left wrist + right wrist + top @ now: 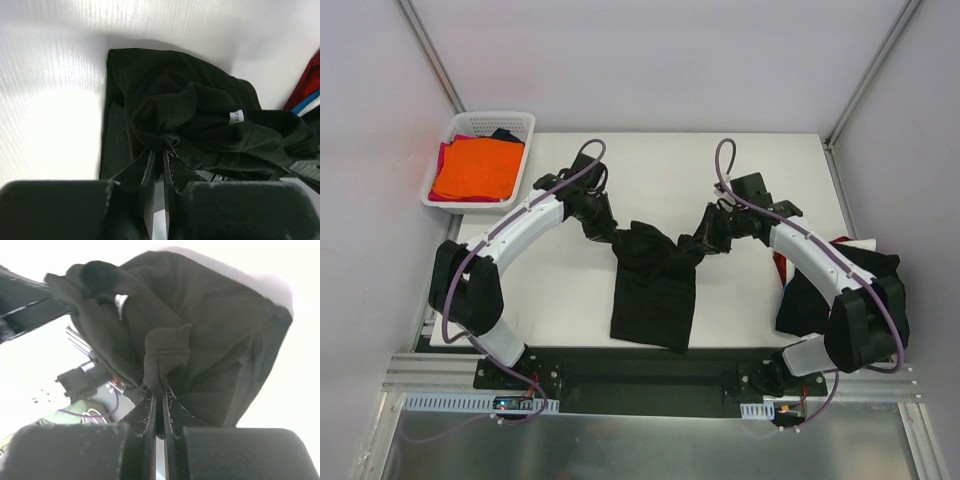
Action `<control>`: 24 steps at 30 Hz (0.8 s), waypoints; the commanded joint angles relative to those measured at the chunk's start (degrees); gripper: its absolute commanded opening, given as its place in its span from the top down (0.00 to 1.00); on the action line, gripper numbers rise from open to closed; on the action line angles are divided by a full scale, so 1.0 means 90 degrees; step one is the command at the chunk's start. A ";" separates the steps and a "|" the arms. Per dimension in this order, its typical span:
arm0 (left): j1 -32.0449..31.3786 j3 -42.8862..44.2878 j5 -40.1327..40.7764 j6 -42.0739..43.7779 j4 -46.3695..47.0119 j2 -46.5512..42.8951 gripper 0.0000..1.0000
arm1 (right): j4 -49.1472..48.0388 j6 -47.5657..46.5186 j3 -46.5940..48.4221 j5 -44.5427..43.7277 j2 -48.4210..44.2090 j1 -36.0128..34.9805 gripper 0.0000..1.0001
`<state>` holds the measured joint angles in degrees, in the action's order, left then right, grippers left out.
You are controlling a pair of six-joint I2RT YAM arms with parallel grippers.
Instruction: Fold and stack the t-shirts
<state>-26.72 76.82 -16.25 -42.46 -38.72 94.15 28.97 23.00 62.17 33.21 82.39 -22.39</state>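
The left pincer (605, 228) and the right pincer (698, 243) are each clenched on a pinch of the same black short-sleeved cloth t-shirt (653, 290). In the left wrist view a bunched fold is nipped between the left pincer's (159, 150) nearly meeting tips. In the right wrist view the right pincer (159, 392) bites a small rolled tuck of hem or sleeve.

The shirt hangs between the two pincers. Its upper edge sags in the middle and the body trails from them towards the arm bases over the white bench (760, 180). Holding it at two well-separated points looks meant to spread the cloth and let its weight pull the wrinkles out before it is laid flat for folding. The slack between the pincers suggests it is not yet taut. A small white neck label (236, 116) sits just beyond the left pincer, so the collar is probably near that grip.

Well away on the far side of the left pincer stands a white plastic lattice basket (515, 120) holding a folded orange shirt (472, 168). Outboard of the right pincer, by that arm's base, lies a loose heap of dark and red shirts (798, 300), probably awaiting folding.
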 commanded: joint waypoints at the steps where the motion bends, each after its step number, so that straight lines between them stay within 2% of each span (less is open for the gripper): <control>1: -0.0331 -0.0156 0.0282 -0.0379 -0.0365 -0.0636 0.93 | 0.0735 -0.0397 -0.0091 -0.0018 -0.0394 -0.0051 0.99; 9: -0.0907 -0.0625 0.0477 -0.0917 -0.0600 -0.1260 0.93 | 0.1536 -0.0720 -0.0374 -0.0057 -0.1068 -0.0090 0.99; 24: -0.1572 -0.1679 0.0975 -0.1532 -0.0776 -0.2316 0.93 | 0.1927 -0.0437 -0.1273 -0.0281 -0.2347 -0.0500 0.99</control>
<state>-39.83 63.24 -9.89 -54.08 -43.94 76.07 43.92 18.39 51.70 32.05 64.20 -25.74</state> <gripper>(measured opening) 0.077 0.041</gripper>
